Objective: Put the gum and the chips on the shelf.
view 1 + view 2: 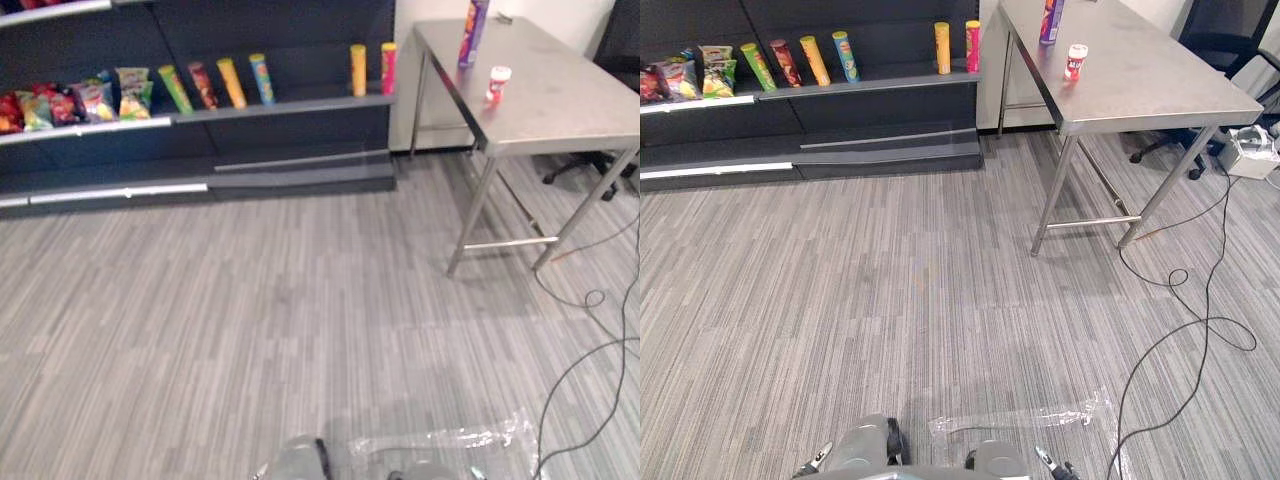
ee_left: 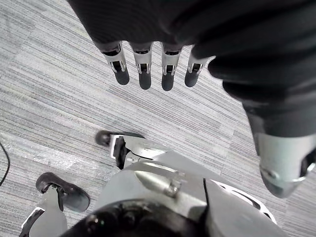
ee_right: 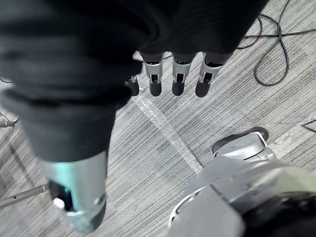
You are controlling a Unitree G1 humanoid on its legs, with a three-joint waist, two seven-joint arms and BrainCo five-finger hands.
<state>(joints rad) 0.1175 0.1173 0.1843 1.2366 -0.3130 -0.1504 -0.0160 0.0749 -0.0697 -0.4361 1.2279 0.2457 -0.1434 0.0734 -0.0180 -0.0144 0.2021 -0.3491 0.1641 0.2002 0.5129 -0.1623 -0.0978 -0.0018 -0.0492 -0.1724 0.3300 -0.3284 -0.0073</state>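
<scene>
Far left, on the dark shelf (image 1: 285, 106), sits a huddle of bright snack bags (image 1: 95, 100); they overlap too much for a firm count. Along the same board come six chip cans. Four stand upright near the shelf's edge: green (image 1: 175, 88), dark red (image 1: 203, 85), yellow (image 1: 232, 82) and blue-green (image 1: 262, 78). Then there's a gap, and two stand straight: a yellow one (image 1: 358, 70) and a pink one (image 1: 388, 68).

Moving right, the steel table (image 1: 560, 100) carries both task items, one of each. The purple chips can (image 1: 473, 32) stands upright at the back, long axis vertical, top pointing up. Nearer the front edge and a little to its right is the gum tub (image 1: 498, 84), red and white, small and squat, on its base. The two are apart, not touching.

Further right, a black office chair (image 1: 1220, 40) sits behind the table, and a white box (image 1: 1250, 150) rests on the floor.

Down at the robot, the left hand (image 2: 143, 59) hangs over the grey striped floor (image 1: 250, 300), fingers straight in a row, nothing in them. The right hand (image 3: 178, 74) hangs likewise, fingers straight and empty, above a strip of clear tape (image 1: 1020, 418).
</scene>
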